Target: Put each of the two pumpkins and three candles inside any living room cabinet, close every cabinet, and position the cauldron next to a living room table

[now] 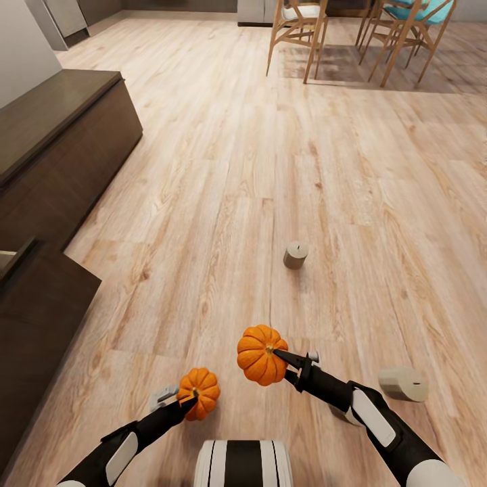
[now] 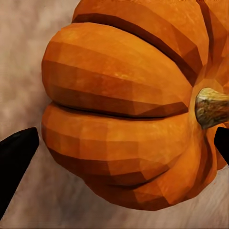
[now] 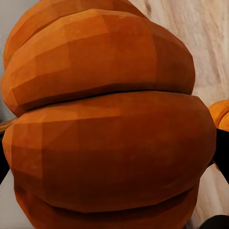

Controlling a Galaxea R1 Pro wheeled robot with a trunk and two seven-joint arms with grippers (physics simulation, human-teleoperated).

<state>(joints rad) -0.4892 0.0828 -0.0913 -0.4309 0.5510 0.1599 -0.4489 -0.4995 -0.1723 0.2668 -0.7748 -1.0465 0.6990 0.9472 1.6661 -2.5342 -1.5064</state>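
Each claw, left [image 1: 191, 399] and right [image 1: 283, 356], grips a pumpkin; carry both level to the open cabinet drawer [image 1: 13, 260].

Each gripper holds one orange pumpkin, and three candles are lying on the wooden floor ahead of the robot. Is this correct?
Yes: the head view shows three candles on the floor, one ahead, one beside the right arm and one partly hidden under it. Each gripper, left and right, does hold a pumpkin.

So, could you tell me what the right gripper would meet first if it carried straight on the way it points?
The right gripper already holds a pumpkin; beyond it lies bare wooden floor, likely before the cabinet, though depth is unclear.
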